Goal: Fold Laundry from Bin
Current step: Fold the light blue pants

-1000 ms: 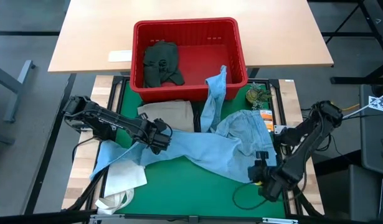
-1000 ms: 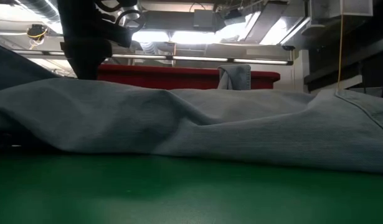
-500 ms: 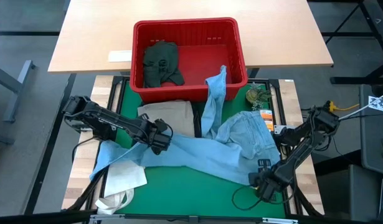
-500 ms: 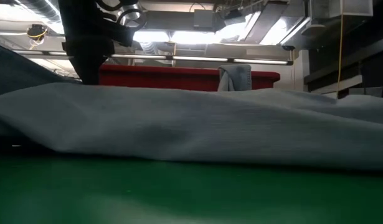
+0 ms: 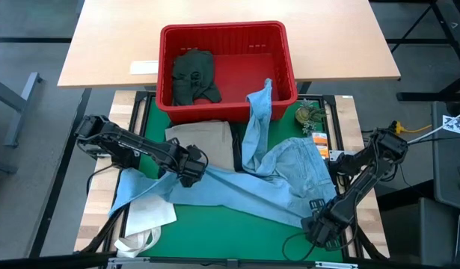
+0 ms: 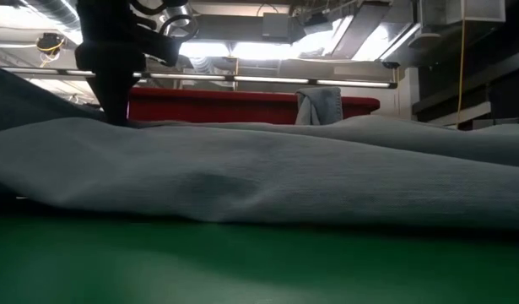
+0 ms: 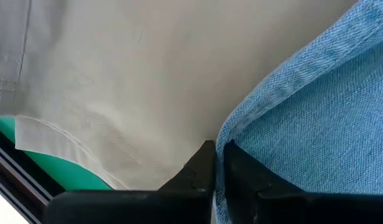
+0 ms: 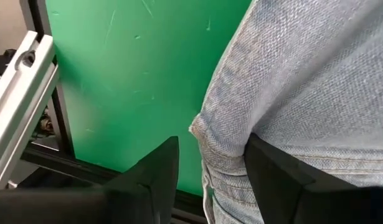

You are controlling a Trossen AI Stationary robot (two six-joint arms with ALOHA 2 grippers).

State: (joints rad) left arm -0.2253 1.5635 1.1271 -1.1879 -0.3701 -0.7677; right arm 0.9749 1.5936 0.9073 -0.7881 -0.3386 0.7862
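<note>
The left tool is clamped thin on one edge of the light blue jeans, just beside the khaki trousers. The right tool stands wide, its fingers straddling a hem at the tabletop's near right corner; whether it truly bites I cannot tell.

The risk, as I judge it: the left pinch holds very little denim, so a pull could let the edge slip out. The right hold could shed the hem the same way. One jeans leg is draped over the rim of the bin, so stretching the garment flat may tug or tip that red basket, where a dark green piece lies.

The khaki trousers and a white tote bag lie partly under the jeans on the green tabletop and could be dragged along. A small greenish object sits near the bin's right corner.
</note>
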